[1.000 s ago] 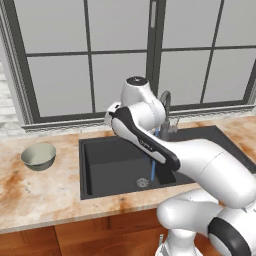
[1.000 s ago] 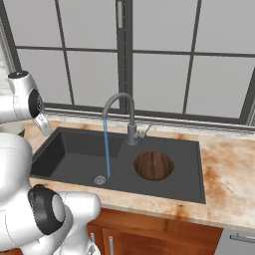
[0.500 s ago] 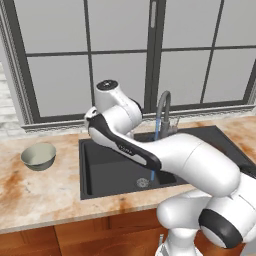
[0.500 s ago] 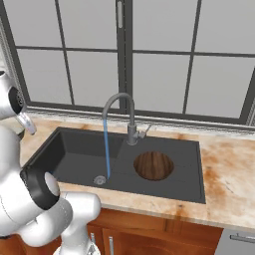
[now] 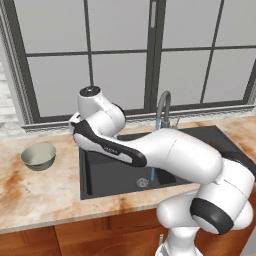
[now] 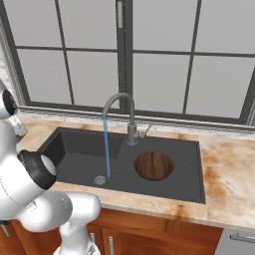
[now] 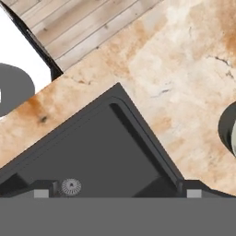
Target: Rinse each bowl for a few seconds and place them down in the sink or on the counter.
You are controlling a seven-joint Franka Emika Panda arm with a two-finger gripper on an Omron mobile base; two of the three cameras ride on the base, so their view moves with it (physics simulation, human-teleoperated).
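Claw [image 7: 113, 193] spread wide and holding nothing, hanging over the black sink's [image 5: 107, 175] left corner. Grey-green bowl [image 5: 38, 155] sits upright on the marbled counter [image 5: 35, 192], left of the basin. Brown bowl [image 6: 153, 165] rests in the shallower right section. Gooseneck tap [image 6: 123, 107] runs.

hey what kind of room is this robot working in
Most likely a kitchen: a black sink with a running gooseneck tap, set in a marbled stone counter over wooden cabinets, below large windows.

matte black sink [image 6: 79, 154], beige-orange marbled counter [image 5: 45, 190], grey-green bowl [image 5: 38, 155]
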